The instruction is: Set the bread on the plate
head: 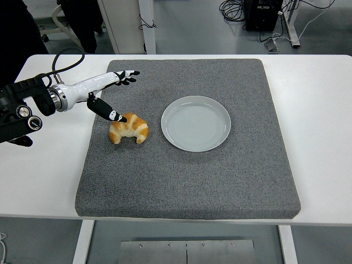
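Bread point(128, 128): a golden, ridged croissant, crescent-shaped, glossy crust, lying on a coarse grey felt-like mat point(187, 181), square with rounded corners, spread over a smooth white table point(319, 110). Sits just at 9 o'clock of the plate, close beside but apart from its rim.

At far left, black jointed arm ending in a white-shelled left hand point(107, 93) with black segmented fingers point(127, 75). Fingers spread and relaxed, stretched toward 2 o'clock over the mat; thumb point(110, 113) angled down toward 4 o'clock, tip at the croissant's upper left edge, touching or nearly so — cannot tell which. Nothing gripped.

Right of the bread, round pale grey-blue plate point(196, 123), glazed, shallow, faint concentric rings, raised rim. Holds nothing.
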Robot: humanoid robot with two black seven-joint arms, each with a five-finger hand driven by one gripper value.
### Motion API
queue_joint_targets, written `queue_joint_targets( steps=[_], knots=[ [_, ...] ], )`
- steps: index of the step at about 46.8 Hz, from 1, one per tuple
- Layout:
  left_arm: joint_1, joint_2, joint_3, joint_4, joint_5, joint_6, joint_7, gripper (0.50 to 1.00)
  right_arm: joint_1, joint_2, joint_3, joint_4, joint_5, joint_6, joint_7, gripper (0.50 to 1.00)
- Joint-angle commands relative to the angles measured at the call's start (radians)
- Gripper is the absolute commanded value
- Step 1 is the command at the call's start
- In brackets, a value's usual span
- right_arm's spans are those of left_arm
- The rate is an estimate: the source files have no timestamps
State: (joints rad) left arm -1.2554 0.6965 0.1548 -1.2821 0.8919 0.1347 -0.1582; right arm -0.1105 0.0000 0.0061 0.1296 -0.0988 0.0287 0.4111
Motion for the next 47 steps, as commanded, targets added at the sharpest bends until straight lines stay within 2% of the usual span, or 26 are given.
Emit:
queue_joint_targets(
  steps=[1,8,19,30,47],
  knots=[
    [0.01,0.001,-0.001,-0.022,0.009,0.005,-0.001,0.937,0.0,0.0,0.0,0.001,0.001,0.0,0.0,1.0],
    [0.037,-0.002,0.0,-0.062,0.016,0.032,0.0,0.937,0.0,0.0,0.0,0.001,-0.001,-0.001,0.0,1.0],
    [0.093,0.0,0.002,-0.062,0.03,0.052,-0.001,0.937,0.0,0.0,0.0,-0.001,0.001,-0.001,0.0,1.0],
    [0.159,-0.002,-0.006,-0.057,0.091,0.114,-0.012,0.937,0.0,0.0,0.0,-0.001,0.001,-0.001,0.0,1.0],
    [0.169,-0.04,-0.015,-0.003,0.088,0.164,-0.038,0.936,0.0,0.0,0.0,-0.001,-0.001,-0.001,0.0,1.0]
  ],
)
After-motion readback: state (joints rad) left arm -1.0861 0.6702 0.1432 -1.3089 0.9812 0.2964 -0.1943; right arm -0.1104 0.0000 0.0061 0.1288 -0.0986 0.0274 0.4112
